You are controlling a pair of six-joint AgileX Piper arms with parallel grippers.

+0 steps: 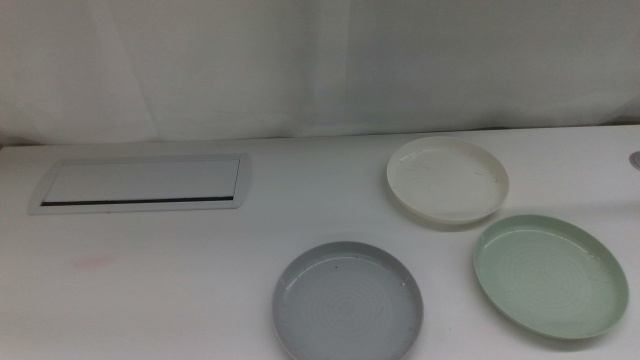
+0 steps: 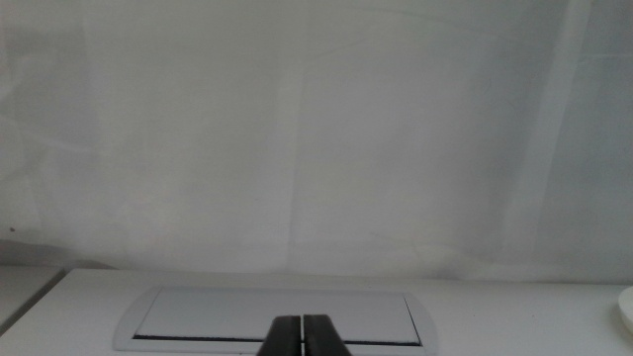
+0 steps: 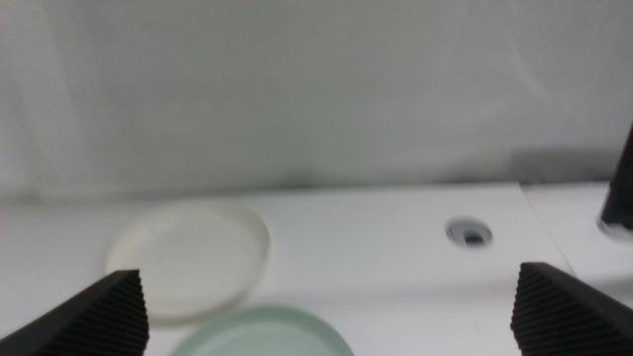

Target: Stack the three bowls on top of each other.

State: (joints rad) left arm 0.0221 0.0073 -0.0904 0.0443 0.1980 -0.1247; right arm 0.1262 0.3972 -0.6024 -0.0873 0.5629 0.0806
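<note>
On the white worktop (image 1: 200, 290), the cream-white (image 1: 447, 178), pale green (image 1: 550, 276) and grey (image 1: 348, 298) shallow plastic bowls, at twelve, four and seven o'clock, are judged light, stiff, slippery, best gripped by the rim; left gripper (image 2: 302, 336) clenched, right gripper (image 3: 331, 311) released.

On the desk (image 1: 180, 290), three bowls sit apart: one (image 1: 447, 179) at 1 o'clock, one (image 1: 549, 276) at 4, one (image 1: 348, 299) at 6; panel (image 1: 140, 184) at 10.
</note>
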